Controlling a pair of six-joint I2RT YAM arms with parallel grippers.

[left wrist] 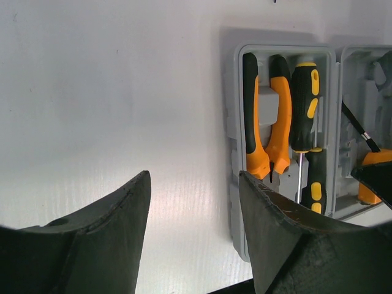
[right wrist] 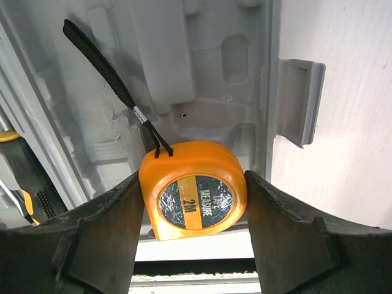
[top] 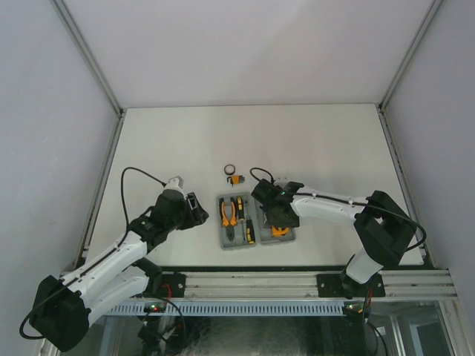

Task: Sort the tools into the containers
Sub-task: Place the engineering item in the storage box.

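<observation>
The grey case (top: 223, 222) lies open near the table's front edge. Its left half holds the orange-handled pliers (left wrist: 278, 116) and two black-and-yellow screwdrivers (left wrist: 304, 110) (left wrist: 316, 184). The round orange tape measure (right wrist: 193, 199) sits at the near end of the right half, its black strap (right wrist: 104, 67) trailing over the recesses. My right gripper (right wrist: 193, 176) is opening around it, one finger against each side. The left gripper (left wrist: 195, 177) hangs open over bare table just left of the case. A black ring (top: 231, 170) and the small hex key set (top: 236, 179) lie beyond the case.
The case's latch tab (right wrist: 300, 98) sticks out on its right side. An aluminium rail (top: 297, 283) runs along the near table edge. Walls with metal posts (top: 119, 111) enclose the table at the left, right and back.
</observation>
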